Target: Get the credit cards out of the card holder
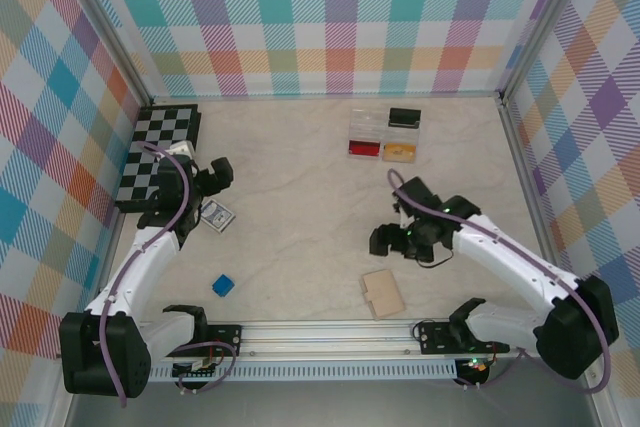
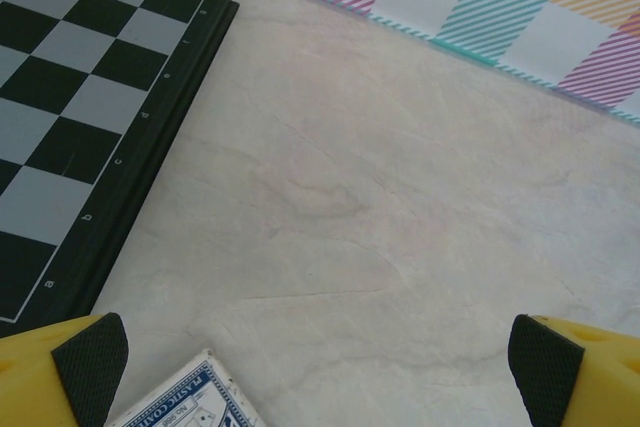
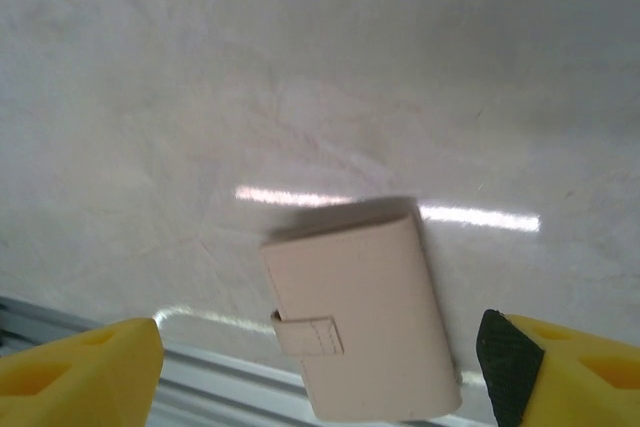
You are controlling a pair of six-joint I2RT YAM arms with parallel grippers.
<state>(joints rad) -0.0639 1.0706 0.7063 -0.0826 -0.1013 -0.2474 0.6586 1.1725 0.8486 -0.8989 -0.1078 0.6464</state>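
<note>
1. Card holder (image 3: 360, 322) lies shut and flat, tab over its edge, at the 6 o'clock side of the table (image 1: 300, 177), 6 o'clock from the right gripper (image 1: 390, 240).
2. Right jaws spread, empty. Left gripper (image 2: 320, 367) spread, empty, at 9 o'clock.
3. Judged light, soft-skinned, slippery. Pinch the tab edge.

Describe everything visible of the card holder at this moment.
The card holder is a small pale tan wallet, leather-like, folded shut, with a stitched strap tab wrapped over one edge. It lies flat on the table, close to the metal rail at the near edge. Nothing touches it.
</note>
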